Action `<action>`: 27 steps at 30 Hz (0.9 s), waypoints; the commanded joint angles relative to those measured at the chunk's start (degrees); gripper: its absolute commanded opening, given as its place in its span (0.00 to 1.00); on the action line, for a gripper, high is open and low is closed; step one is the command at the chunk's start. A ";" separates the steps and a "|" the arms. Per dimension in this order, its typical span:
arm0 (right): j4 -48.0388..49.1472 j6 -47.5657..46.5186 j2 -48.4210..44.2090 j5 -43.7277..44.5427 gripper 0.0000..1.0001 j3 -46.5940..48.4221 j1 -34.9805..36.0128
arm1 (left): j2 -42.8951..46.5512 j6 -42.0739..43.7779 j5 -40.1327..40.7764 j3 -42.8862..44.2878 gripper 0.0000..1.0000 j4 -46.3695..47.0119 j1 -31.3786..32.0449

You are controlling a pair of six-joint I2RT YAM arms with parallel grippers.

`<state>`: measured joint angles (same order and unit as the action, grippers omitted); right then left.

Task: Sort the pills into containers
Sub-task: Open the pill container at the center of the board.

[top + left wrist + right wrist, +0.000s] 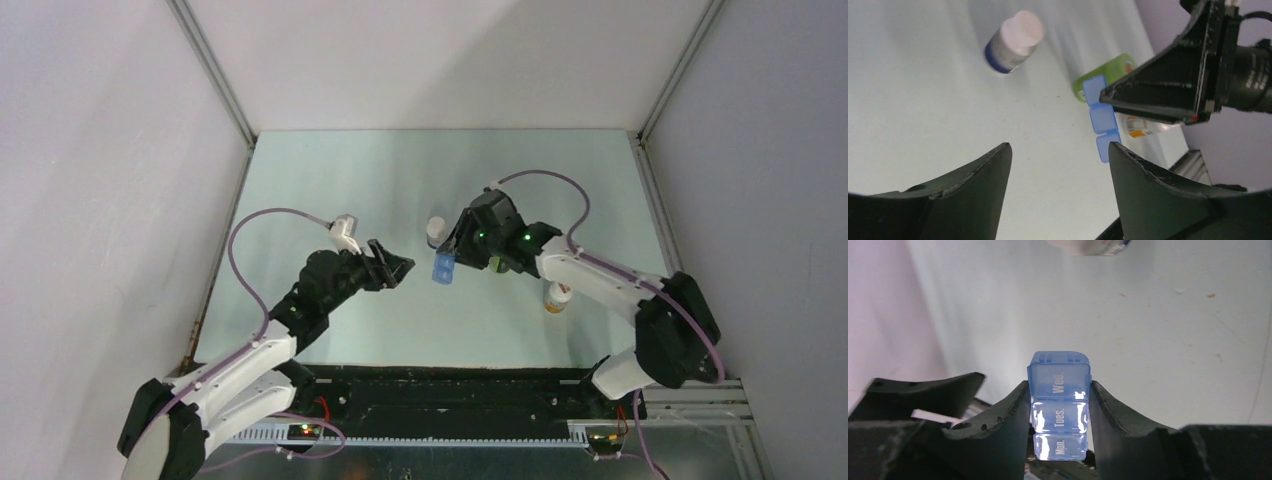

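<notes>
Blue translucent plastic sits pinched between the right fingers [1008, 415]. The pill box [1059, 405] is clamped by its long sides, and its three visible compartments [1060, 415] are lettered Mon., Tues. and Wed., lids down as far as we can tell. The box hangs well above the pale green counter [380, 190]. The left fingers [978, 185] stand wide apart with nothing between them, pointed at the box from close by.

No pills show in any view, so we judge the sorting itself not yet begun. We see three risks from here. The grip is on smooth plastic walls with the Mon. end jutting out from the fingers, so a push from the left arm on that free end could twist the box or slide it out. The two arms are close, and the left fingers, going for a lid, could strike the right fingers instead of the box. A lid snapped up hard could also jolt the box loose.

Three bottles crowd the box: a white-capped bottle [1015, 40] near its far end, a green bottle [1103, 75] partly hidden behind the right arm, and a small orange-marked bottle [556, 298] beside that arm. A wide swing could topple any of them.
</notes>
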<state>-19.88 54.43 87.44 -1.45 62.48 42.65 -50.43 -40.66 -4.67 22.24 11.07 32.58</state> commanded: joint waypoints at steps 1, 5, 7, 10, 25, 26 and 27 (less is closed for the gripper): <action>6.76 8.05 -6.67 -4.06 0.37 -1.63 -1.65 | 3.54 6.45 -5.29 2.11 0.79 6.66 1.87; 10.10 14.33 -10.49 -3.93 0.38 -3.94 -2.31 | 3.10 10.84 -4.07 4.10 0.79 8.17 5.31; 11.29 16.34 -12.20 -3.04 0.38 -5.28 -2.31 | 1.89 12.06 -3.52 5.25 0.79 9.22 7.05; 11.17 17.34 -13.74 -0.51 0.38 -6.31 -2.12 | -0.19 12.54 -2.34 6.61 0.80 10.97 9.28; 10.21 19.93 -14.37 -1.05 0.39 -6.67 -2.22 | -7.93 6.64 12.35 9.45 0.61 10.75 14.74; 10.01 20.10 -14.25 -1.20 0.38 -6.67 -2.11 | -8.19 6.25 13.27 9.25 0.60 11.18 14.99; 9.81 20.14 -14.01 -1.32 0.39 -6.67 -1.99 | -8.83 5.63 13.54 8.97 0.57 11.96 15.41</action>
<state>-11.27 73.19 74.41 -3.42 55.61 40.51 -57.89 -32.08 3.33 30.04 19.18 46.68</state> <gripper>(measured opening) 0.467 0.613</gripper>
